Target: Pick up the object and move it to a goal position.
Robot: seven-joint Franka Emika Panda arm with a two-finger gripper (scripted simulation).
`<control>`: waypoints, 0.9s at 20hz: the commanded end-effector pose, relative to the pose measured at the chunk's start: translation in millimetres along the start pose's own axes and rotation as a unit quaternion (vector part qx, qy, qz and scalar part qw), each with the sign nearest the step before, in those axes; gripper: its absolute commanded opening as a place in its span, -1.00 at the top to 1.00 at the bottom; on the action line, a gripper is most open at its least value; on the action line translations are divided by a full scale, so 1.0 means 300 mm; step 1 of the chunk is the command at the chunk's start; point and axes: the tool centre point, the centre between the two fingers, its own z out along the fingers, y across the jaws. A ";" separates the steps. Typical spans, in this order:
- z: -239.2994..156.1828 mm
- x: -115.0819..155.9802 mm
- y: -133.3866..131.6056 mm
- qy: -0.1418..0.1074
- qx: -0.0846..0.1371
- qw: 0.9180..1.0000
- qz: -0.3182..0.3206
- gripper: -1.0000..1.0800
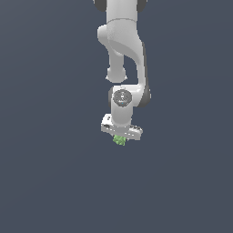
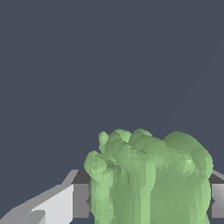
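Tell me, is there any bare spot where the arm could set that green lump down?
Nearly everywhere: the dark surface lies bare on the exterior view's left, right and below the arm. The only crowded spot is under the gripper, whose fingers flank the green lump.

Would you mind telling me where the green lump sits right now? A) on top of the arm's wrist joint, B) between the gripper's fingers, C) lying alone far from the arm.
B: in the wrist view the green lump fills the space between the two fingers of the gripper, and the exterior view shows it directly under the gripper.
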 end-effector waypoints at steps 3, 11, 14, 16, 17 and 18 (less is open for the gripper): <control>-0.010 -0.021 0.004 0.000 0.000 1.000 0.000 1.00; -0.055 -0.117 0.021 0.000 0.000 1.000 0.000 1.00; -0.082 -0.174 0.032 0.000 0.000 1.000 0.000 1.00; -0.102 -0.216 0.040 0.000 0.000 1.000 0.000 1.00; -0.112 -0.236 0.043 0.000 0.000 1.000 0.000 1.00; -0.121 -0.256 0.047 0.000 0.000 1.000 0.000 1.00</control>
